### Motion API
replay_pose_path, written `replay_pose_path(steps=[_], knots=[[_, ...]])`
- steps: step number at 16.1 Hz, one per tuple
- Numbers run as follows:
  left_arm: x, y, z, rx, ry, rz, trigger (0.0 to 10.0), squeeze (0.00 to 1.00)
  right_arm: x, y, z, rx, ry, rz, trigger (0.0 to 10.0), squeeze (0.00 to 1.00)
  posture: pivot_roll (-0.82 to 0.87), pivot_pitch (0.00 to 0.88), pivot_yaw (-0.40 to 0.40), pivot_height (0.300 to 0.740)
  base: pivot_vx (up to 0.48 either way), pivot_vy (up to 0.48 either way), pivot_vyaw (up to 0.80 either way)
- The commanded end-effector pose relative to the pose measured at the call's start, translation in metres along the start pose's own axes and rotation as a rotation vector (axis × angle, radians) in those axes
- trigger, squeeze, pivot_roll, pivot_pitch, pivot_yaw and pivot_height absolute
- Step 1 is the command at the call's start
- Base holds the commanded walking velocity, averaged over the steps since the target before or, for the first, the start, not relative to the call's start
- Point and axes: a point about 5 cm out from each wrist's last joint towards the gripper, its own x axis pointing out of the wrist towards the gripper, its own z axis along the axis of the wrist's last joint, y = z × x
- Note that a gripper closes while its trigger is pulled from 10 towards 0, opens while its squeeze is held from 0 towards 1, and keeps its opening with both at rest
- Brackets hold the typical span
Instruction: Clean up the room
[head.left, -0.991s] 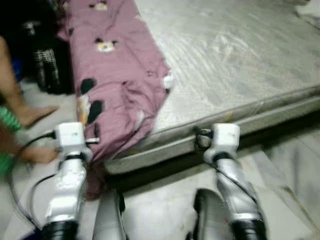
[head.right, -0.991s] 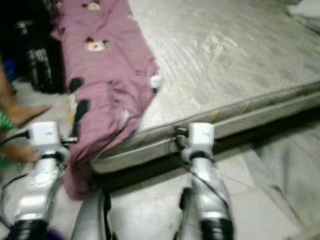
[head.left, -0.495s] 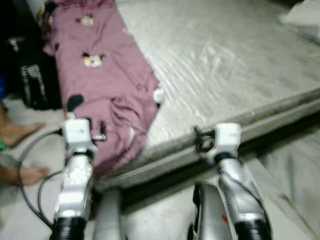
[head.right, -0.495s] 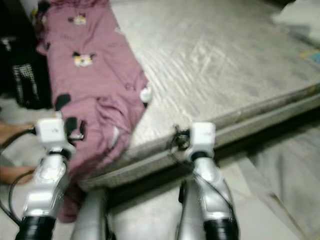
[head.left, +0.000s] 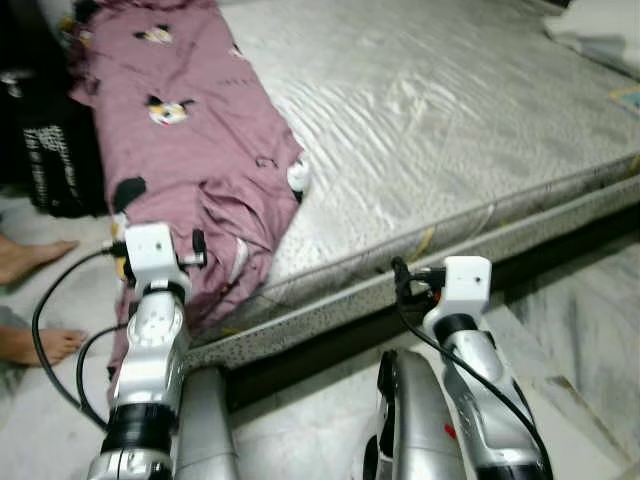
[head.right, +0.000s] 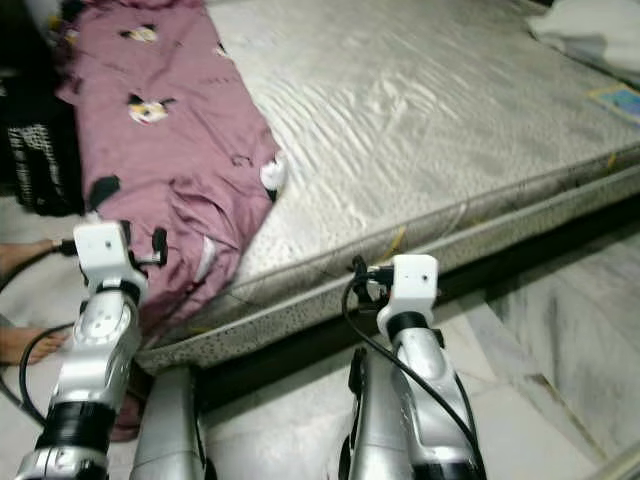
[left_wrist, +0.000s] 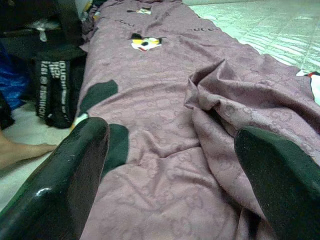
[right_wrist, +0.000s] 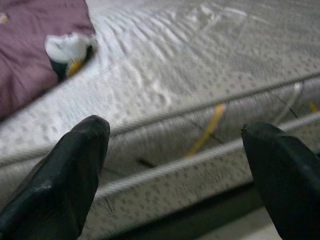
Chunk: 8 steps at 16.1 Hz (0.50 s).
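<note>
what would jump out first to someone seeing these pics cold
The mauve cartoon-print sheet draped along the left side of the bare grey mattress and spilling over its corner toward the floor. Next, the two silver arms in front: the left gripper, jaws open, faces the sheet's folds, and the right gripper, jaws open, faces the mattress edge. A person's bare feet rest on the floor at far left.
</note>
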Motion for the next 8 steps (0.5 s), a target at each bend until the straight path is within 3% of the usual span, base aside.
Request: replay_pose_path(steps=[1,5,6,8], knots=[[0.005,0.003,-0.002,-0.001,0.014,0.025,10.0,0.0,-0.006,-0.006,0.002,-0.008,0.01,-0.004,10.0,0.0,-0.05,0.116,0.018,0.463,0.0,0.0,0.0],[0.031,-0.001,0.004,-0.006,0.049,0.027,10.0,0.0,-0.045,-0.045,0.005,-0.125,0.04,-0.081,10.0,0.0,-0.13,0.167,0.021,0.463,0.0,0.0,0.0],[0.038,-0.008,0.002,-0.005,0.102,-0.021,10.0,0.0,-0.066,-0.065,0.001,-0.157,0.087,-0.141,10.0,0.0,-0.16,0.191,0.022,0.463,0.0,0.0,0.0],[0.048,-0.029,-0.001,0.016,0.179,-0.123,10.0,0.0,-0.091,-0.081,-0.002,-0.192,0.143,-0.2,10.0,0.0,-0.19,0.205,0.02,0.463,0.0,0.0,0.0]])
